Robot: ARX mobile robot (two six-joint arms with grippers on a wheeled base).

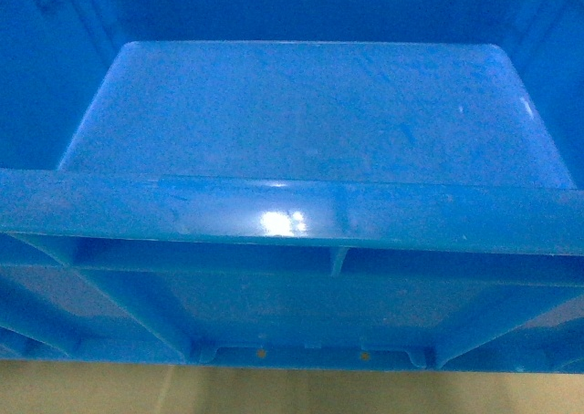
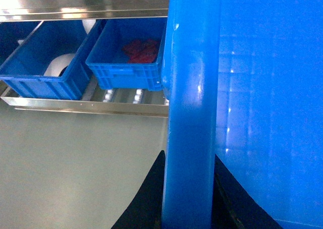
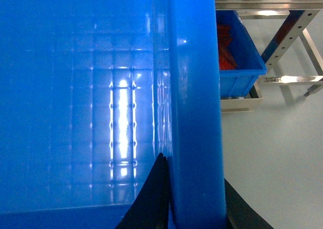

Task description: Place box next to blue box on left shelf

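Each arm's jaws are clenched on a side rim of the box [image 1: 301, 122]: left gripper [image 2: 189, 188], right gripper [image 3: 194, 198]. The crate hangs between them, looks stiff, bulky and smooth, so the rims seem the best hold. Beyond waits the shelf [image 2: 86, 107] with a blue box [image 2: 126, 62].

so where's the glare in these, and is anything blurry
Head view: a bright white hotspot on the box's near rim, overall a bit soft. Right wrist view: striped light reflections on the inner wall. Left wrist view: glare on the steel shelf.
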